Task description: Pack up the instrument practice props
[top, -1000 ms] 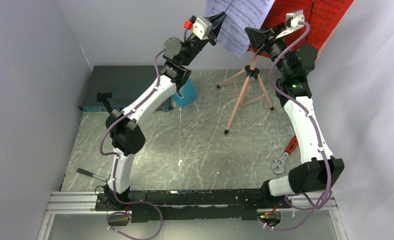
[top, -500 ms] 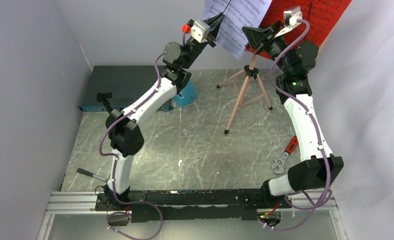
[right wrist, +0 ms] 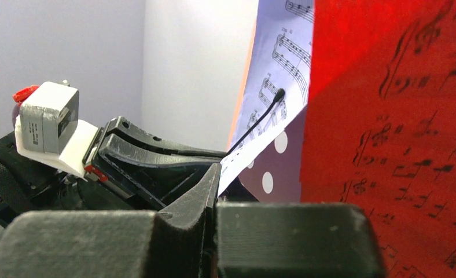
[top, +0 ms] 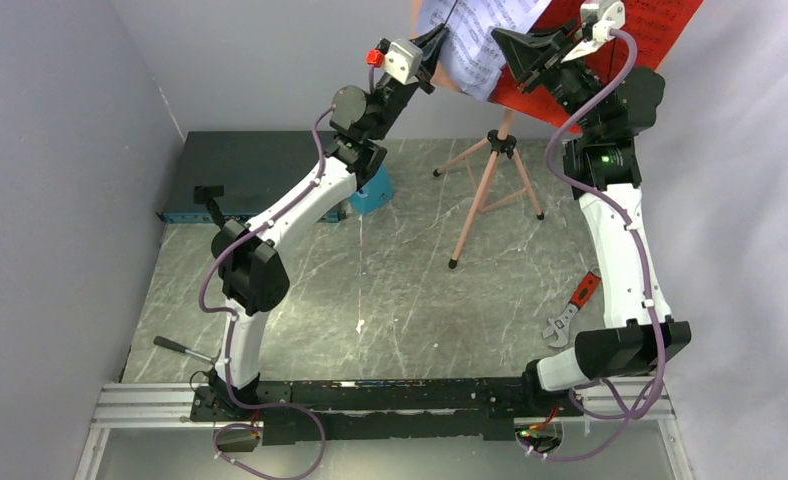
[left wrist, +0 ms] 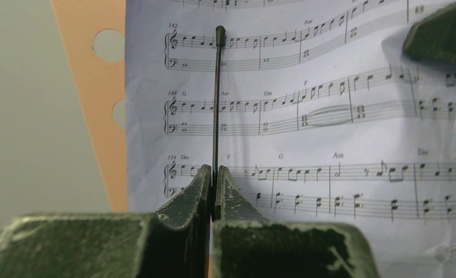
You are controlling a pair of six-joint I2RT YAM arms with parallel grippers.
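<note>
Both arms are up high at the back of the surface, working at the top of the pink tripod music stand. The left end effector is closed, its jaws pinched on a thin black wire that runs straight up across the face of the lavender music sheet. Can't tell whether the paper edge is also caught in that pinch. The stand's pink perforated board shows just left of the sheet, behind it. The right end effector is closed too, clamped on the right edge of the lavender sheet, which slants up and away from the jaws. The red music sheet sits right beside the lavender one on the right arm's side, overlapping its edge in the right wrist view. In the top view both sheets are at the top of the frame, above the tripod legs, and the two end effectors face each other across the lavender sheet. The small blue metronome stands on the surface, partly hidden behind the left arm, just beside the flat black box. A red-handled wrench lies by the right arm's base, well apart from the stand
</note>
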